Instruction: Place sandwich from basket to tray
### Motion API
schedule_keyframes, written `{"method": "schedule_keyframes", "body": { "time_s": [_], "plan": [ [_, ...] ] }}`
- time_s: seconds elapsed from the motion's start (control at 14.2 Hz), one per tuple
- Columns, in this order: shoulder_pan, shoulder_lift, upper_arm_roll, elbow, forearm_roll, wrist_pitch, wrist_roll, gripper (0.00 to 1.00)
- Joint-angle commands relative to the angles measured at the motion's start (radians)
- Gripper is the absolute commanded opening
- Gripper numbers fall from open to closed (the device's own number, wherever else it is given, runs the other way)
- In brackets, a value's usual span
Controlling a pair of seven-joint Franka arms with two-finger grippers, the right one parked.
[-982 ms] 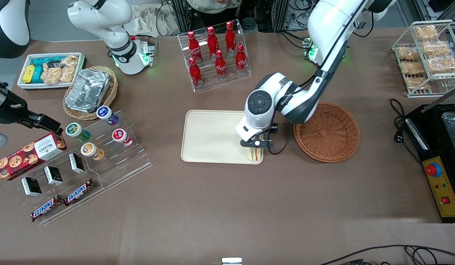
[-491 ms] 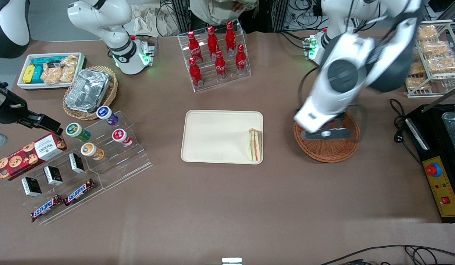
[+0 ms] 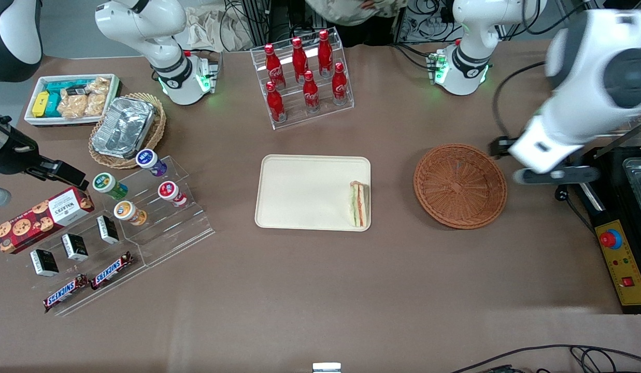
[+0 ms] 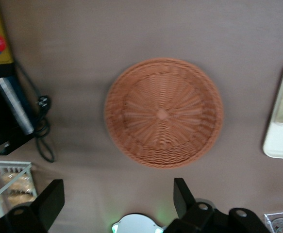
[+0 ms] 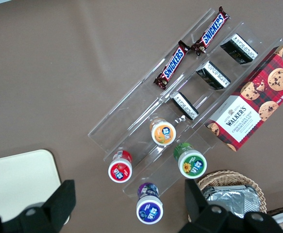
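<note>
sandwich (image 3: 359, 204) on tray (image 3: 299, 191); jaws (image 3: 553, 175) spread, well apart

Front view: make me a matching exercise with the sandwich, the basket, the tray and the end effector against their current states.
Things:
1. triangular pale-bread sandwich
2. round reddish-brown wicker basket
3. cream rectangular plastic tray
4. left arm's end effector

States:
A. empty
B. open, raised above the table beside the basket
C. lying on the tray, at its edge nearest the basket
D. holding the sandwich

Pairs: 1-C, 2-A, 3-D, 4-B
</note>
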Motion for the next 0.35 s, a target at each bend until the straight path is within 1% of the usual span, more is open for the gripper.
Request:
{"method": "schedule_keyframes", "body": {
  "time_s": [0.0,0.14,0.28],
  "plan": [
    [0.051,-0.047,-0.015,-0.007,0.061,-0.021,0.091,1.00],
    [0.099,-0.047,-0.016,0.042,0.055,-0.028,0.144,1.00],
    [0.102,-0.047,-0.015,0.073,0.035,-0.044,0.168,1.00]
  ]
}}
